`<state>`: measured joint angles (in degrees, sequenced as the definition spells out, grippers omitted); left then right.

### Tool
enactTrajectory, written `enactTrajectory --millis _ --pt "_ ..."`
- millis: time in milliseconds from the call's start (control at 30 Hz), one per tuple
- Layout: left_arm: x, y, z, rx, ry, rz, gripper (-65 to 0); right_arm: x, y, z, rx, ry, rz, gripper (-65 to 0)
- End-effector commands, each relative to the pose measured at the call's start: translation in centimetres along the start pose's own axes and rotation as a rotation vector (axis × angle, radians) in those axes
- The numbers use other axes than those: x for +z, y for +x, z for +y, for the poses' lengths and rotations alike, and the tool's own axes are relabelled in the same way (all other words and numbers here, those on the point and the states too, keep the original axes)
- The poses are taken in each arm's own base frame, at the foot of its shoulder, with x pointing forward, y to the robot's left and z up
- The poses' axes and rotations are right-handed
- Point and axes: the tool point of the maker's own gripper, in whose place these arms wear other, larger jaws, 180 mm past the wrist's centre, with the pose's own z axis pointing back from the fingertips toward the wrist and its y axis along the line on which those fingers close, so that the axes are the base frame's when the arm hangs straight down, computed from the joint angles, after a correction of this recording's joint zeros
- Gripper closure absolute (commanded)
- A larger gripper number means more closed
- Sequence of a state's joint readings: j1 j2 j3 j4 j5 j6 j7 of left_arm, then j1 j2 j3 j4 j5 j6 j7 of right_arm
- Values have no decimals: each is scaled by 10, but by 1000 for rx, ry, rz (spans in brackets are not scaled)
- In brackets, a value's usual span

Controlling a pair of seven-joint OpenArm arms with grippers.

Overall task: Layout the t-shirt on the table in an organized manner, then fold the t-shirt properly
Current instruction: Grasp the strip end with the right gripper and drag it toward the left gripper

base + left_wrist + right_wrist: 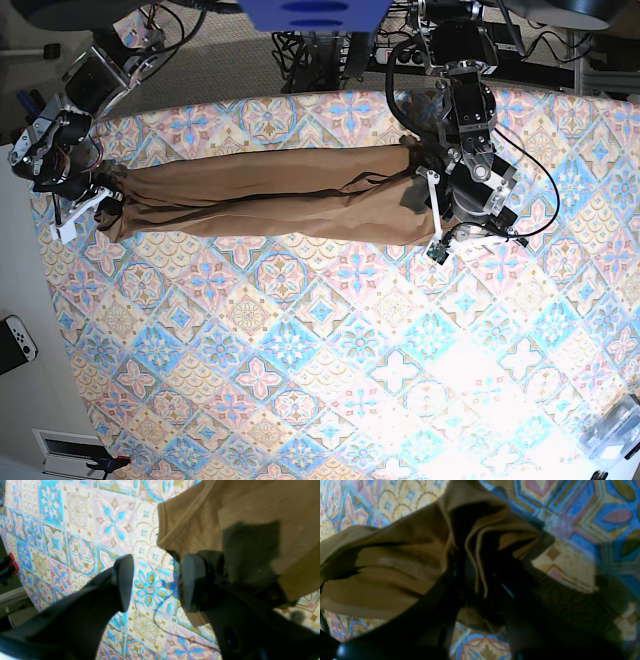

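T-shirt (270, 195) lies on the patterned bench (330, 360) as a long, narrow tan band, folded lengthwise, its long axis running side to side across the far half of the surface in your overhead view. Each end of that band meets one arm. Your right hand (98, 205), at the left of the overhead view, sits at the band's far-left end, and its wrist view shows bunched folds of tan cloth (395, 562) pinched between the dark fingers, so this hand is clenched on the shirt. Your left hand (156, 582), at the right of the overhead view, hangs over the opposite end with its two fingers spread apart and only bench pattern between them; it is released and holds nothing. In that wrist view a stitched hem corner of the shirt (190, 522) lies just beyond and to one side of the fingertips, close but not between them. So the cloth lies along one line between the two hands, one end gripped and the other free. Judging from this, the coming move turns on the right hand drawing its gripped end further left in the overhead view, while the left hand stays still. Small white label is not visible in any view.
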<state>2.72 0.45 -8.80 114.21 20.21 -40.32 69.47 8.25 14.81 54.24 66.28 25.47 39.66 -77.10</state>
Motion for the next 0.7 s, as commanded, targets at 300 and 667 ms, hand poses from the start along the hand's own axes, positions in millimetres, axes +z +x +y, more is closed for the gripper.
enactTrajectory --millis 300,667 --pt "4 6 7 8 24 -22 -306 32 29 -30 65 -87 -26 0" --pt "4 7 7 8 23 -24 -306 56 81 4 343 -157 -86 0"
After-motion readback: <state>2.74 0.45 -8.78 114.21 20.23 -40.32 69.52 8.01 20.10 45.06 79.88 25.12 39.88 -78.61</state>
